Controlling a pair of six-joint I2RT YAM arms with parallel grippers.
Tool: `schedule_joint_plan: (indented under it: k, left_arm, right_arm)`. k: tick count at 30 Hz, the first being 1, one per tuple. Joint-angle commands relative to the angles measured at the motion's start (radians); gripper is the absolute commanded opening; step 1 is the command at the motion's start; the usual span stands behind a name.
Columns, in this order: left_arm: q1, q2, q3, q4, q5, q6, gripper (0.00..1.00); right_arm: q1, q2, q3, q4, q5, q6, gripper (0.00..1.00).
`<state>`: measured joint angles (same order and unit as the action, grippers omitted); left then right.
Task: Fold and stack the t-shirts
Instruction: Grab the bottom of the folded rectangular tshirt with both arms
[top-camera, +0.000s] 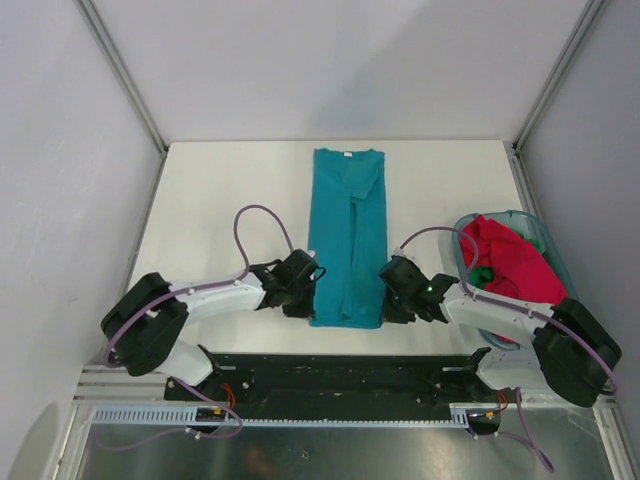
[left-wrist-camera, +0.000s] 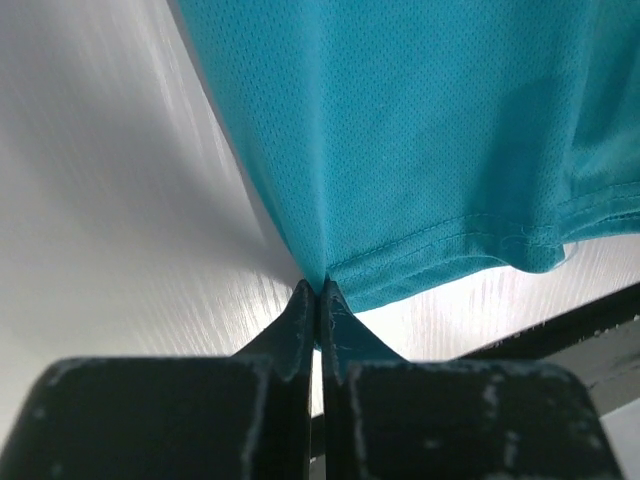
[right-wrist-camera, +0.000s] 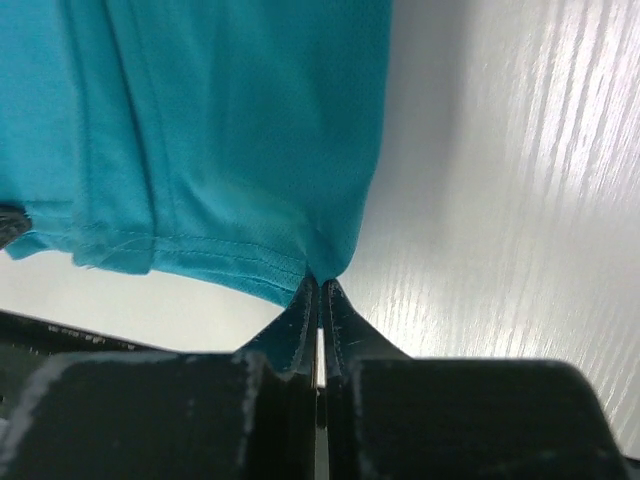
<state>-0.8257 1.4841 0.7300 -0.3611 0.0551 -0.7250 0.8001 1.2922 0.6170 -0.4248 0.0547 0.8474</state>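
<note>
The teal t-shirt (top-camera: 347, 240) lies flat in the middle of the white surface (top-camera: 220, 190), folded into a long narrow strip that runs from its collar at the far end to its hem at the near end. The sleeves are turned in on top.

The left fingers (top-camera: 306, 305) sit at the near left corner of the strip. In the left wrist view they (left-wrist-camera: 310, 300) are pressed together with no gap, pinching the hem corner of the teal cloth (left-wrist-camera: 420, 140), which rises away from the tips in a taut fold. The right fingers (top-camera: 388, 308) sit at the near right corner. In the right wrist view they (right-wrist-camera: 308, 300) are likewise closed tight on the stitched hem corner (right-wrist-camera: 230, 130).

To the right of the strip, well apart from it, a translucent teal basket (top-camera: 555, 255) holds a crumpled magenta-red t-shirt (top-camera: 510, 260), with a bit of green cloth (top-camera: 483, 275) showing at its near left side. The right arm partly covers the basket's near edge.
</note>
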Motion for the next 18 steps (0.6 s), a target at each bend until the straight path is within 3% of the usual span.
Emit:
schedule_joint_plan:
  k: [1, 9, 18]
  left_arm:
    - [-0.035, -0.099, -0.048, -0.029, 0.027, -0.066, 0.0]
    - [-0.043, -0.217, -0.024, -0.029, -0.028, -0.092, 0.0]
    - [0.0, -0.092, 0.175, -0.025, -0.153, -0.036, 0.0]
  right_arm:
    - [0.062, -0.103, -0.003, -0.079, 0.057, 0.047, 0.0]
    - [0.106, -0.214, 0.059, -0.158, 0.15, 0.029, 0.0]
    - [0.088, -0.013, 0.249, -0.074, 0.323, -0.11, 0.0]
